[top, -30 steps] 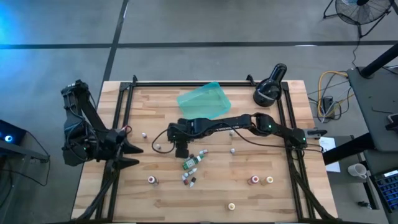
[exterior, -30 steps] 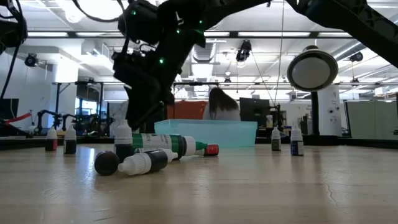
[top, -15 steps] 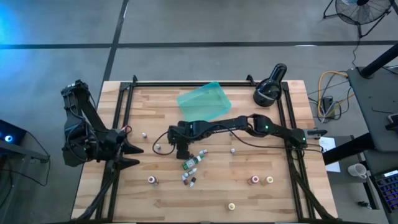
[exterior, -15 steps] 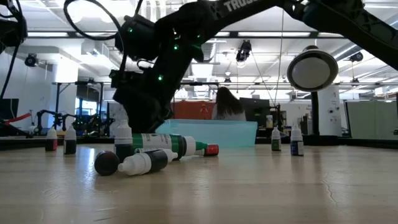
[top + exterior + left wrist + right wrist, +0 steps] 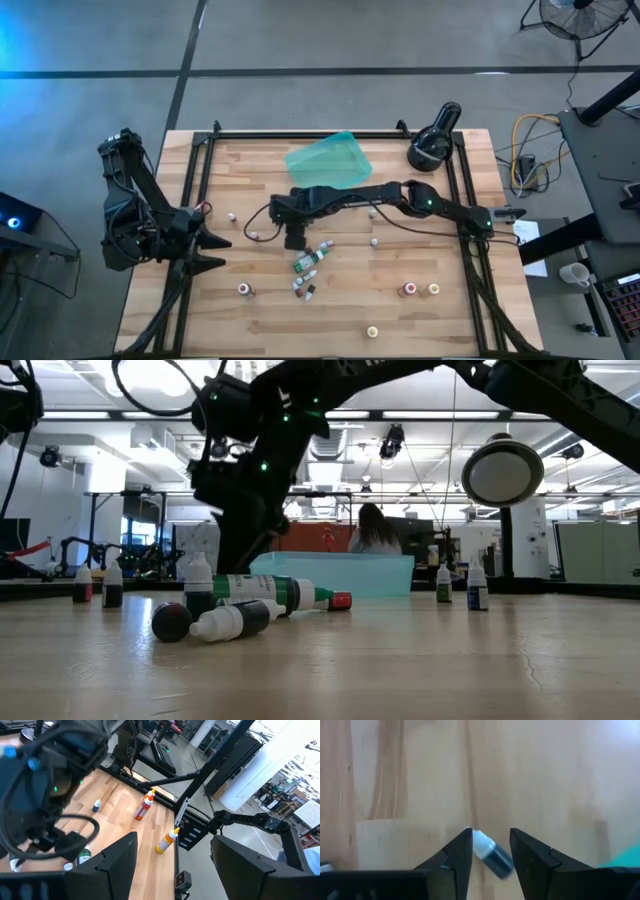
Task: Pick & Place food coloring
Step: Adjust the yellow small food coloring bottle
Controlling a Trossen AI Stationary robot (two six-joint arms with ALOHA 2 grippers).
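Small white-capped food coloring bottles are scattered over the wooden table. A cluster lies on its sides mid-table (image 5: 308, 264) (image 5: 250, 605), and single bottles stand upright around it (image 5: 243, 290) (image 5: 407, 290). My right gripper (image 5: 294, 240) (image 5: 490, 845) hangs over the table just left of that cluster, part open above a dark bottle with a white cap (image 5: 492, 854). My left gripper (image 5: 218, 251) (image 5: 172, 870) waits open at the table's left edge, with nothing between its fingers. My right gripper holds nothing yet; the small dark bottle is beneath its two fingers, which point steeply down from above. The bottle lies aslant across the gap, its white cap (image 5: 478, 839) by one finger and its dark body (image 5: 501, 862) by the other. It is still on the table.
A translucent teal tray (image 5: 328, 163) lies at the far middle of the table. A black round lamp-like device (image 5: 432, 140) stands at the far right corner. Black frame rails run along the table's left and right sides. A person shows beyond the far edge (image 5: 372, 528).
My right gripper dipped a little toward the table and then rose again, ending slightly nearer the far edge. The bottles on the table have stayed where they were.
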